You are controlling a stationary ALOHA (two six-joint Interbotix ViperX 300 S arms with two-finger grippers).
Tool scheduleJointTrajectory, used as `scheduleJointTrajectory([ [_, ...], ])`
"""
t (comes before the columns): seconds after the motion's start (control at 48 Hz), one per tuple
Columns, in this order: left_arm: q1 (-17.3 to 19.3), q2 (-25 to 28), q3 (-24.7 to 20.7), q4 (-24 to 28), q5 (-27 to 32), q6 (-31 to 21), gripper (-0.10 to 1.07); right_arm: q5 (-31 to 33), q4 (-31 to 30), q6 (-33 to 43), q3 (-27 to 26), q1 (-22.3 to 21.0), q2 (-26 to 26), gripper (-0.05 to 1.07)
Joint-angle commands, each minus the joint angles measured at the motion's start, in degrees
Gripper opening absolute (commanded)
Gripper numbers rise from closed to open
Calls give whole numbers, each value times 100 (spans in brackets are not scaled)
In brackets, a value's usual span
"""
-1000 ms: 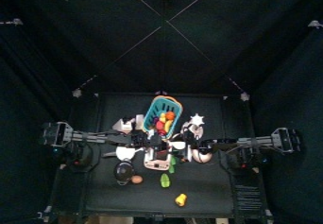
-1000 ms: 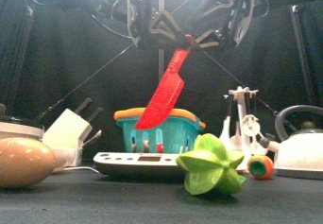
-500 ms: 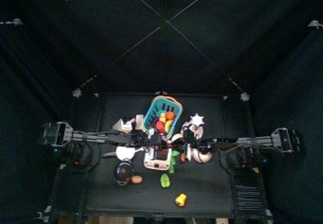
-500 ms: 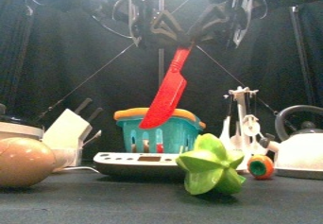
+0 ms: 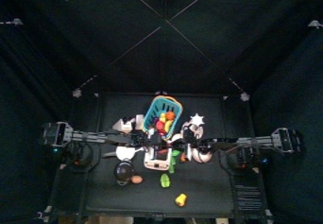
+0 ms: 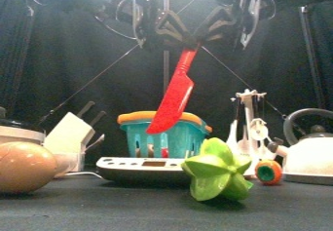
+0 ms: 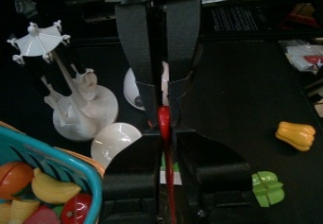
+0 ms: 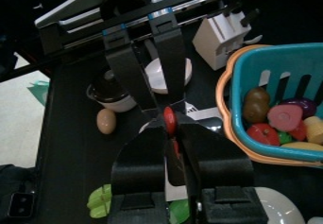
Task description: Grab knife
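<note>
A red knife [image 6: 173, 94] hangs blade down in front of the teal basket [image 6: 163, 135], tilted to the left. Its upper end sits between both grippers, which meet high over the table's middle. My left gripper [image 7: 164, 131] is shut on the knife [image 7: 164, 124], a thin red strip between its jaws. My right gripper [image 8: 169, 124], facing it from the other side, is closed on the same red end [image 8: 168, 117]. In the top view the two grippers meet near the table's centre [image 5: 168, 152], and the knife itself cannot be made out there.
The basket holds toy fruit. In front of it lie a white scale [image 6: 143, 167] and a green starfruit [image 6: 217, 170]. A brown egg shape [image 6: 26, 167] and a knife block [image 6: 72, 133] are on the left. A white rack [image 6: 250, 118] and a kettle [image 6: 310, 142] are on the right.
My right gripper's jaws have gone from wide open to closed on the knife's upper end. The knife has shifted slightly to the right. The left gripper keeps its hold.
</note>
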Motion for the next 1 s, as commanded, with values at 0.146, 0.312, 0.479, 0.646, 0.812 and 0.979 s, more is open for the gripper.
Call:
scheduleJointTrajectory([
  [0.146, -9, -211, 79, -9, -158, -18, 60, 0, 9, 35, 53, -62, -211, 24],
  [0.312, 0, -396, 404, -9, -677, -35, 71, 9, 44, 35, 141, -70, -413, 24],
  [0.479, 0, -659, 835, -9, -1283, -53, 76, 18, 97, 35, 229, -97, -580, 24],
  [0.646, -9, -879, 1257, -255, -1477, -44, 76, 18, 114, 35, 264, -97, -677, 24],
  [0.812, -53, -949, 1503, -439, -1617, -35, 76, 18, 105, 26, 255, -105, -703, 24],
  [0.979, -325, -800, 1696, -431, -1714, -26, 76, 18, 97, 9, 255, -105, -738, 24],
])
